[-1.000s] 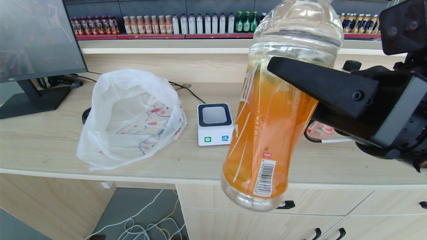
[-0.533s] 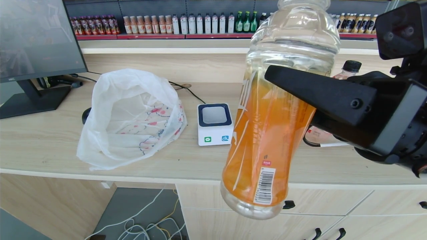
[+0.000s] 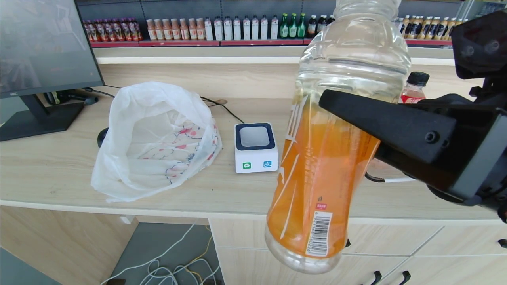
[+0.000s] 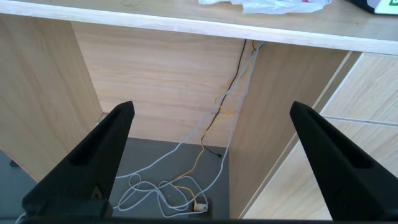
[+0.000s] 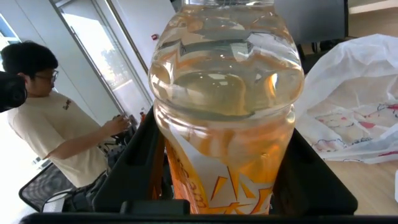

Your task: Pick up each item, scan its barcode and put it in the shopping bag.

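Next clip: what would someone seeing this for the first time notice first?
A big bottle of orange drink looms at the right of the head view, gripped by the right gripper, barcode near its lower end. On the counter behind sit a white scanner box and, to its left, an open white shopping bag.

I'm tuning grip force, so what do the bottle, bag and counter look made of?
Bottle: clear glossy plastic, likely; its ribbed wall is see-through and glints.
Bag: thin translucent white plastic film, crumpled and slumped.
Counter: pale matte wood grain; laminate or solid wood, cannot tell.
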### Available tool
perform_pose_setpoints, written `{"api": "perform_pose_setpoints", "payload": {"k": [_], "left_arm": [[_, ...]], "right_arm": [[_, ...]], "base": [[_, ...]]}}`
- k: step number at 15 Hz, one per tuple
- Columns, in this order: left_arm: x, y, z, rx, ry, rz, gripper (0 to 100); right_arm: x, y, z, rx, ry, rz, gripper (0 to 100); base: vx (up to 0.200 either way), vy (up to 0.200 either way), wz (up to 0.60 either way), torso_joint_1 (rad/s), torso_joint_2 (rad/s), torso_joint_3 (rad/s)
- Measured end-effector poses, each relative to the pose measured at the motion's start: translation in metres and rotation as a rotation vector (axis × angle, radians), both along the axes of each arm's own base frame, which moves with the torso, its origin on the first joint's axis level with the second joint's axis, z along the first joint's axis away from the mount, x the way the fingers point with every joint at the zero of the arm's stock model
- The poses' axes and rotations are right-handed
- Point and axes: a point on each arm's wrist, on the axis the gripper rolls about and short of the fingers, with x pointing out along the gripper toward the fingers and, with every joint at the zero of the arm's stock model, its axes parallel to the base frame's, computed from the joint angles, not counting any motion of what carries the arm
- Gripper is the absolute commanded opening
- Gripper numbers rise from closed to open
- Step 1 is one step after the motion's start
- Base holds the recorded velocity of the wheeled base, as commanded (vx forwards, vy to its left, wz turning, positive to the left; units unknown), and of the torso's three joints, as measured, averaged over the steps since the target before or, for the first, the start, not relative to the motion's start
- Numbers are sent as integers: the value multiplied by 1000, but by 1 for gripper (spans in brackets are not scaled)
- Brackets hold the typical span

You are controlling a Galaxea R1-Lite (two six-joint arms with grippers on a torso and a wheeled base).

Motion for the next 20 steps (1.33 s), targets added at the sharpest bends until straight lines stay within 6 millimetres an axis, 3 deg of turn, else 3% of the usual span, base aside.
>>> {"api": "perform_pose_setpoints", "payload": {"k": [4, 8, 13, 17, 20], "left_arm": [[0, 0, 0, 0, 0, 0, 100], [0, 0, 0, 0, 0, 0, 100], [0, 0, 0, 1, 0, -1, 100], [0, 0, 0, 1, 0, 0, 100], [0, 0, 0, 1, 0, 0, 100]], "right_arm": [[-10, -14, -14, -46, -66, -78, 0], [-15, -28, -30, -77, -94, -323, 0], [-20, -36, -57, -207, -176, -505, 0], [-14, -39, -69, -283, -171, -789, 0], [-4, -32, -71, -253, -240, -838, 0]], "base": [[0, 0, 0, 0, 0, 0], [0, 0, 0, 0, 0, 0], [0, 0, 0, 0, 0, 0], [0, 0, 0, 0, 0, 0], [0, 0, 0, 0, 0, 0]]}}
